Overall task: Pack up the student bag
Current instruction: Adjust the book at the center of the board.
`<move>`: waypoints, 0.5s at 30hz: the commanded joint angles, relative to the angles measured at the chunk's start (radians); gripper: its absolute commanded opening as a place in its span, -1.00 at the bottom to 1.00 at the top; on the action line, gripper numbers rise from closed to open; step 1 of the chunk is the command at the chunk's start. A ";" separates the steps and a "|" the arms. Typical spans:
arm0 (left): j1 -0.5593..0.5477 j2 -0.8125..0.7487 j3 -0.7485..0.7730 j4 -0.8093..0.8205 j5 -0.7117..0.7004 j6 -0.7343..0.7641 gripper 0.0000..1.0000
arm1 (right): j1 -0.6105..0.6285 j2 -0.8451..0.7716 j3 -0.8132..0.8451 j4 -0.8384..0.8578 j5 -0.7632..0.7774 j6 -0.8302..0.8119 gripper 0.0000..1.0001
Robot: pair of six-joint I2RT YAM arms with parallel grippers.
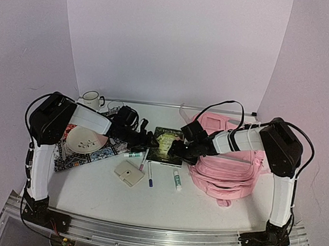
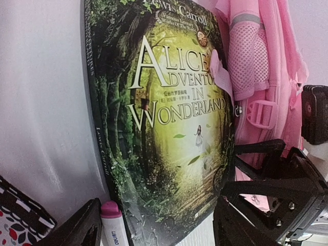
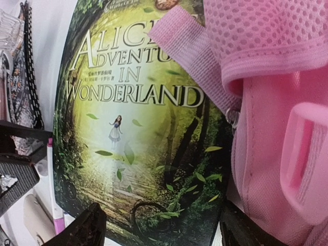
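Top view. Logged student bag (image 1: 232,165) flat on the right half of the table (image 1: 91,190), book (image 1: 165,145) touching its left side. Noted left gripper (image 1: 148,139) and right gripper (image 1: 176,151) at the book's left and right edges; finger spread unreadable from here.

Left wrist view. Recorded left gripper (image 2: 159,223) with fingers wide apart, holding nothing, facing the book (image 2: 164,128) cover; student bag (image 2: 266,77) at the right, overlapping the cover's edge.

Right wrist view. Recorded right gripper (image 3: 159,228) likewise spread wide and empty, book (image 3: 138,128) cover ahead, student bag (image 3: 277,102) at right.

Pink student bag (image 1: 229,168), green forest-patterned book (image 1: 166,145)
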 commanded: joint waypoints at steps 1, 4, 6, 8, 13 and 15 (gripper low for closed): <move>-0.032 -0.049 -0.046 0.059 0.105 -0.077 0.49 | -0.004 0.004 -0.057 0.081 -0.174 0.016 0.47; -0.036 -0.068 -0.067 0.065 0.098 -0.096 0.47 | -0.012 -0.034 -0.071 0.118 -0.206 0.021 0.44; -0.040 -0.096 -0.094 0.066 0.074 -0.104 0.47 | -0.014 -0.070 -0.082 0.123 -0.200 0.020 0.43; -0.046 -0.131 -0.125 0.066 0.051 -0.114 0.47 | -0.019 -0.104 -0.096 0.117 -0.178 0.016 0.42; -0.085 -0.202 -0.203 0.065 0.018 -0.128 0.47 | -0.024 -0.140 -0.103 0.038 -0.138 -0.029 0.42; -0.099 -0.221 -0.236 0.065 0.004 -0.136 0.47 | -0.024 -0.142 -0.107 0.017 -0.132 -0.042 0.41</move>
